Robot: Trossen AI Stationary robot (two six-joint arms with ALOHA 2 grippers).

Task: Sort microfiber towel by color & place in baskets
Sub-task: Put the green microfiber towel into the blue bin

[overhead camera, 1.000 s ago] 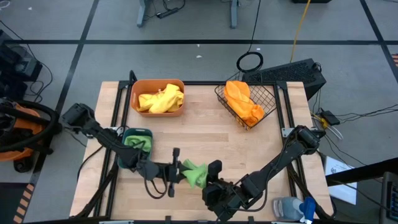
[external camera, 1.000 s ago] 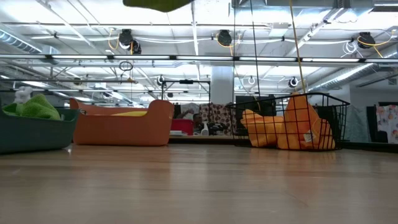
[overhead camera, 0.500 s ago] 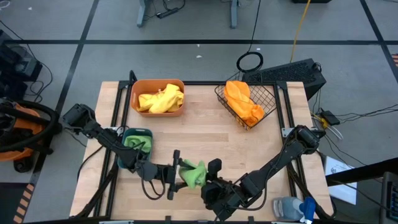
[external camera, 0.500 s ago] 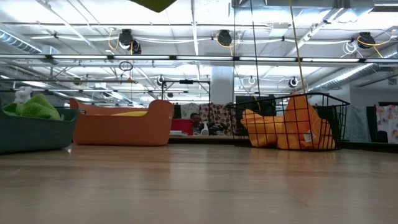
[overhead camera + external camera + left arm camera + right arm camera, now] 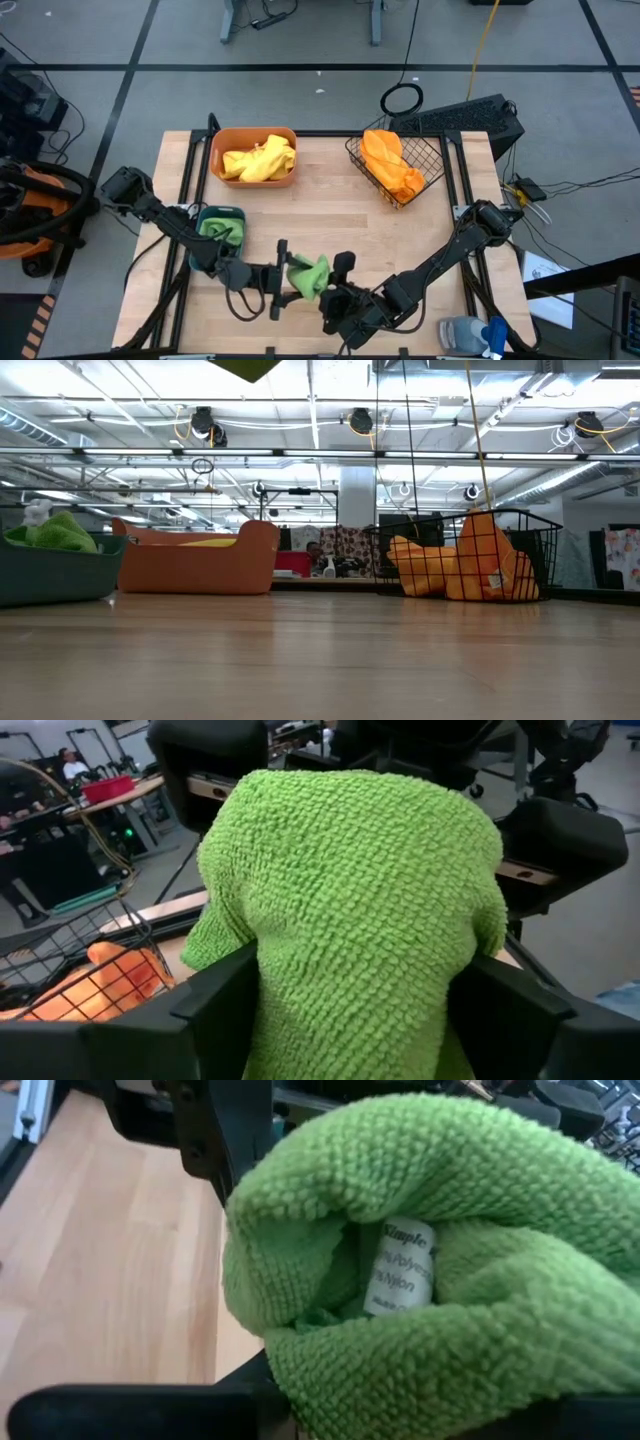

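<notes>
Green towel point(image 5: 308, 276), yellow towel point(image 5: 259, 159) in orange tub point(image 5: 252, 182), orange towel point(image 5: 391, 165) in dark wire-mesh basket point(image 5: 432, 150).

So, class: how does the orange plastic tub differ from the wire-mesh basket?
The orange tub has solid plastic walls; the wire-mesh basket is dark open mesh. The tub holds a yellow towel; the basket holds an orange towel. The tub sits toward the table's left, the basket toward its right. Both stand at the far edge.
</notes>
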